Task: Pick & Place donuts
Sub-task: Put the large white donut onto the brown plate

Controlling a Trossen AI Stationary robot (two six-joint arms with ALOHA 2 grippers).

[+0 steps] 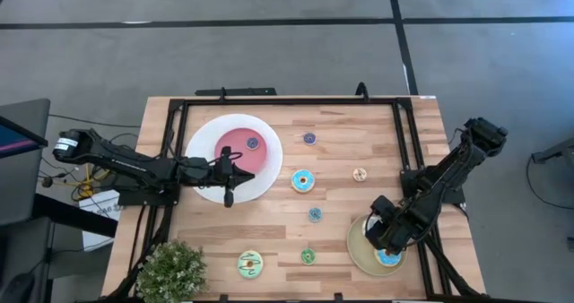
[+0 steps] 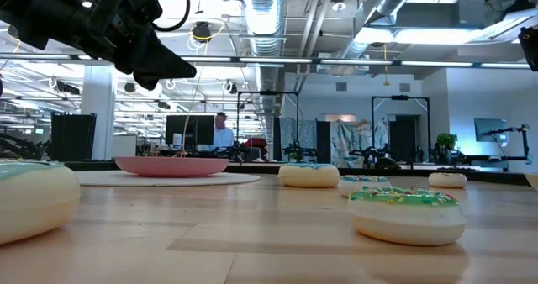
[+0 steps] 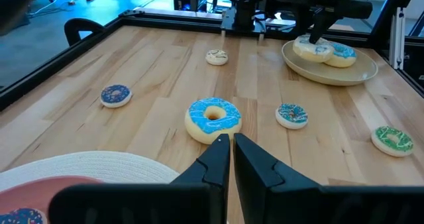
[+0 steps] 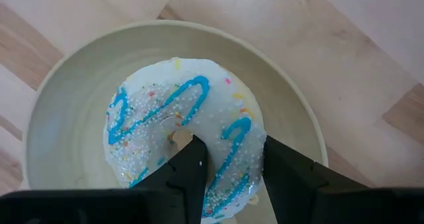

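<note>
My right gripper (image 4: pixel 232 159) hangs over the round tan plate (image 4: pixel 59 111) near the table's right near corner, shut on a white donut with blue drizzle (image 4: pixel 159 105). A blue-iced donut (image 3: pixel 342 54) lies on the same plate beside it. My left gripper (image 3: pixel 230 151) is shut and empty, hovering above the edge of the big white plate with pink centre (image 1: pixel 204 143), where a small dark donut (image 1: pixel 253 143) lies. On the bare table rest a large blue donut (image 1: pixel 303 181), a pale green one (image 1: pixel 250 264), and small purple (image 1: pixel 309 138), tan (image 1: pixel 360 174), teal (image 1: pixel 315 214) and green (image 1: pixel 308 256) ones. My right gripper holds the white donut by one side of its ring (image 4: pixel 228 134), coming from above and pointing down. One finger (image 4: pixel 193 159) stands in the hole and the other (image 4: pixel 281 163) against the outer rim. The donut sits low in the tan plate, next to the blue one.
A potted plant (image 1: pixel 172 269) stands at the near left corner. A black frame (image 1: pixel 287 101) runs round the table's edges. Bare wood lies between the two plates, dotted with the loose donuts. Far behind the table a person sits at a screen (image 2: pixel 222 133).
</note>
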